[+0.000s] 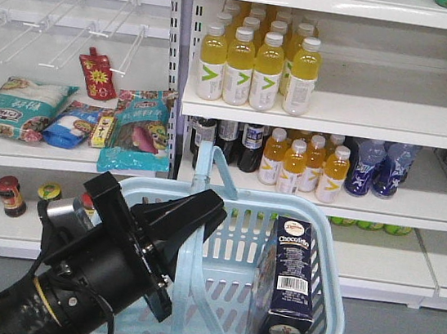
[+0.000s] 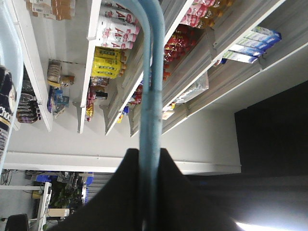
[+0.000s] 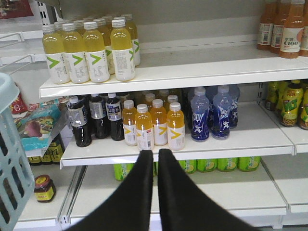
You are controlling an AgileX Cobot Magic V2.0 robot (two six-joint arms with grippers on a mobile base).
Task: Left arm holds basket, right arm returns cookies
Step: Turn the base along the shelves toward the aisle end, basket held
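Left hand (image 1: 201, 212): clamped on the handle (image 2: 151, 77) of the basket; the light blue bar runs between its black fingers (image 2: 185, 197).
Left arm (image 1: 67, 286): black with a gold ring, reaching in from the lower left of the front view.
Basket (image 1: 333, 321): light blue with slotted sides, hanging from the left hand in front of the shelves; its edge also shows at the left of the right wrist view.
Cookies (image 1: 289, 279): the dark navy Chocofello carton stands upright inside the basket at its right end, close to the right wall, barcode side facing the camera.
Right hand (image 3: 155, 154): fingers drawn narrow with only a slit between them, holding nothing, pointed at the drinks shelf and apart from the basket.
Upper shelf (image 1: 394, 119): yellow bottles (image 1: 257, 68) with white labels, in rows.
Middle shelf (image 1: 415, 215): dark bottles (image 1: 239, 140), orange bottles (image 1: 302, 165) and blue bottles (image 1: 380, 167), left to right.
Left shelving: snack bags (image 1: 25, 108) lying flat, small jars (image 1: 10, 192) one level below.
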